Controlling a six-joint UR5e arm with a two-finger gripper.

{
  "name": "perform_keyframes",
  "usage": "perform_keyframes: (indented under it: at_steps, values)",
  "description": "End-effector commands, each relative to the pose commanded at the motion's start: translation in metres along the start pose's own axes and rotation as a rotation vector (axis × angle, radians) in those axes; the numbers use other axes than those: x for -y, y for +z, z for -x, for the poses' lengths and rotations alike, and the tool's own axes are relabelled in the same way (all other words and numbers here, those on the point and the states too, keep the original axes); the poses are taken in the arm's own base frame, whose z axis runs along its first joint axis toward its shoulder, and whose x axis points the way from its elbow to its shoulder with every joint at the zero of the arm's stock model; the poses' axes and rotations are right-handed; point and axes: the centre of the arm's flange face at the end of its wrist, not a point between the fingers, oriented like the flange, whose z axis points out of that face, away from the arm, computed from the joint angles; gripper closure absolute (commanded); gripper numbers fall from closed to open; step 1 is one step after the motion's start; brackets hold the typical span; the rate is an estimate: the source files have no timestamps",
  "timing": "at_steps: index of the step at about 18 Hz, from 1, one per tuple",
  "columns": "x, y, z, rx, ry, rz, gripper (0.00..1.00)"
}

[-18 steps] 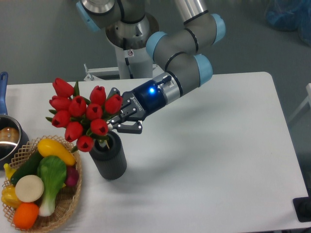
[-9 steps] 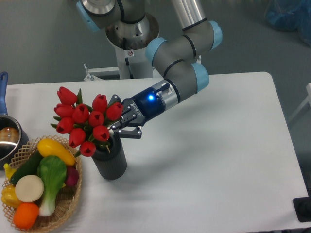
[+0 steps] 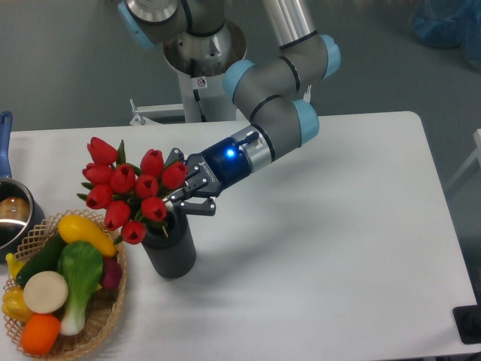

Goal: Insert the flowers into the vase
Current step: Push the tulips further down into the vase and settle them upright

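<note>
Since the earlier frame the bunch has dropped: buds sit lower over the mouth and the wrist has pulled in toward the vase.

Near edge: wicker basket (image 3: 113, 316) of toy vegetables (image 3: 75, 274) at front left, touching nothing in play but just beside the vase.

Next back: vase (image 3: 171, 252), dark ribbed cylinder, upright on the table (image 3: 338, 248). The lowest buds overlap its rim on the left side. Stems are hidden behind the buds, so how deep they sit can't be confirmed.

Above that: flowers (image 3: 128, 192), a red tulip cluster wider than the mouth, leaning left of the vase axis.

Gripper (image 3: 188, 197) is at the right of the bunch, just above the rim, jaws narrow and apparently pinched on the stems; the contact itself is hidden.

Back left: steel pot (image 3: 11, 218), partly cut off.

Risks, my read:
- Release now and the left-heavy bunch could tip the vase toward the basket, or flop out if the stems are shallow.
- Lower finger close to the rim; more descent could knock the vase.
- Leaves snagging on the rim.
</note>
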Motion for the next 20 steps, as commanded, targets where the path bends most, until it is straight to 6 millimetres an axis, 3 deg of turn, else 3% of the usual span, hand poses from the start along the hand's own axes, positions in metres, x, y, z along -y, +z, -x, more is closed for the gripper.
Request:
perform_keyframes:
  at_steps: [7, 20]
  values:
    - [-0.035, 0.000, 0.003, 0.000, 0.020, 0.000, 0.85]
    - [-0.045, -0.001, -0.002, 0.002, 0.011, 0.000, 0.84]
